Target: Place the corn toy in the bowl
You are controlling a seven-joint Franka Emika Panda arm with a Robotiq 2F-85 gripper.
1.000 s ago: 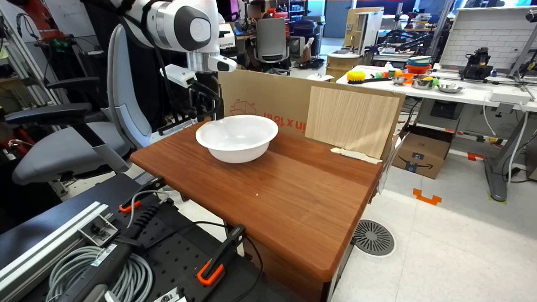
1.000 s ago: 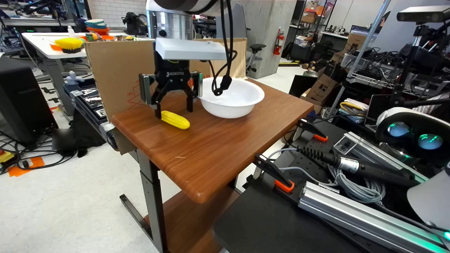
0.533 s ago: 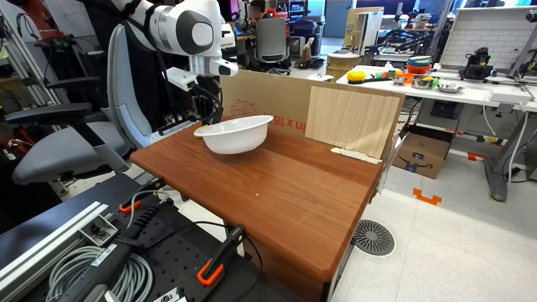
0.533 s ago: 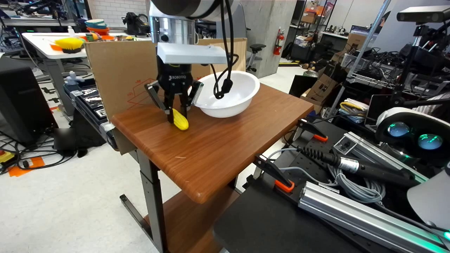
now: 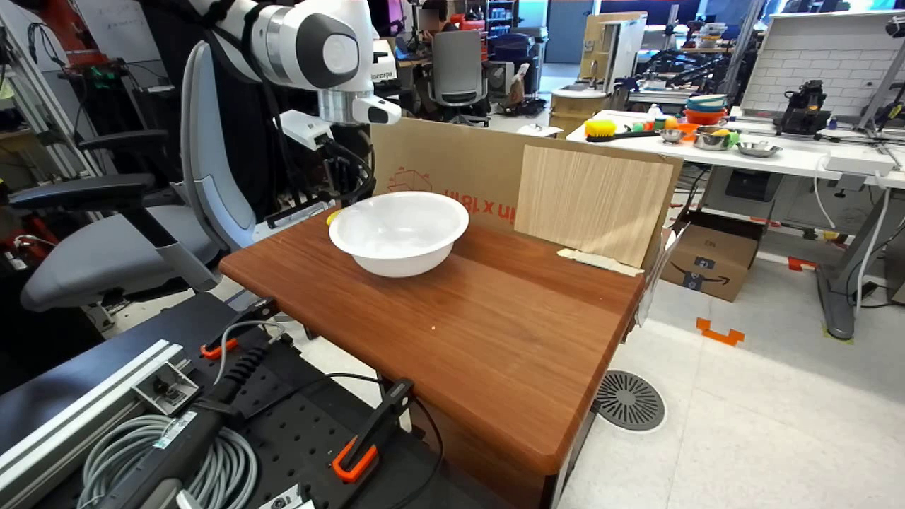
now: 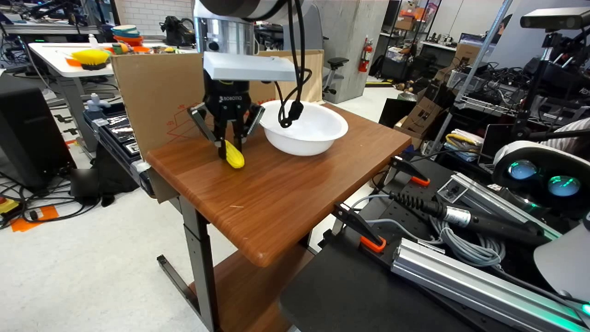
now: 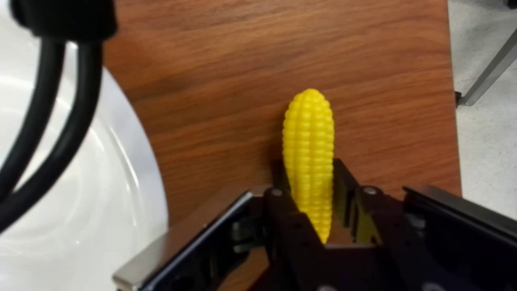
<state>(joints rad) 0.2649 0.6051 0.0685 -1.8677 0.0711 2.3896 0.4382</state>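
Observation:
The corn toy point(image 7: 307, 137), yellow and ribbed, sits lengthwise between the fingers of my gripper point(image 7: 309, 171), which is shut on its lower half. In an exterior view the fingertips pinch its rear end, and the corn toy point(image 6: 235, 157) points out over the table; whether its underside touches the wood I cannot tell. The white bowl point(image 6: 299, 146) stands level beside the gripper, and nothing shows inside it. In an exterior view the bowl point(image 5: 403, 266) hides most of the corn toy point(image 5: 332, 217) and the fingertips.
The brown table point(image 6: 276, 198) has a cardboard sheet point(image 6: 156, 92) along one side and a wood-grain panel point(image 5: 594, 205) leaning there. Clamps point(image 6: 359, 226) sit at another edge. Black cables point(image 7: 68, 133) hang from the wrist above the bowl.
My fingers have come together on the corn toy, and it has turned between them. The bowl was tipped half a second ago and now stands level. The gripper has since risen slightly.

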